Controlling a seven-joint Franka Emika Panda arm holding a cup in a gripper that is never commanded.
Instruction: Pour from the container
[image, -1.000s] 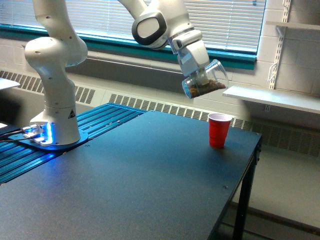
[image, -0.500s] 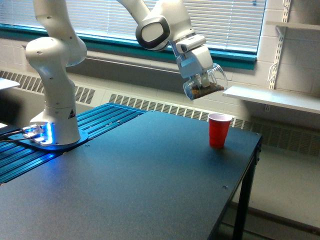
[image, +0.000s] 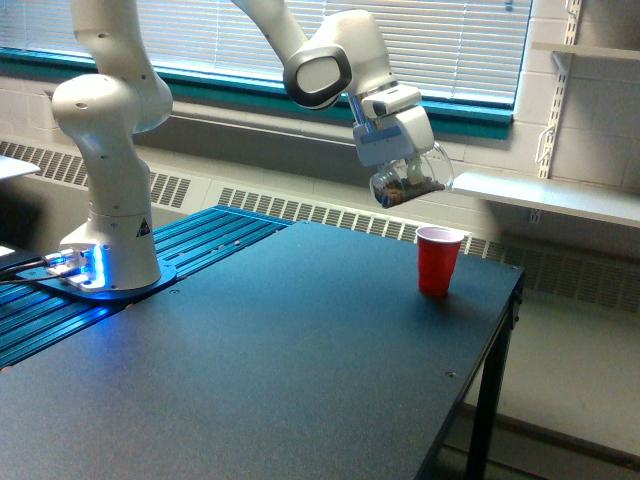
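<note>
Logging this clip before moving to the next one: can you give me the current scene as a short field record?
arm: one white arm, base on the exterior view's left
claw: shut on clear cup
clear cup: held in the air, tilted, brown bits inside
red cup: upright on table, below and right of clear cup
table: dark top
pour: nothing seen falling

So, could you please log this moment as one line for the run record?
pincer: shut on clear cup | clear cup: tilted, brown bits inside, held above red cup | red cup: upright on table
</note>
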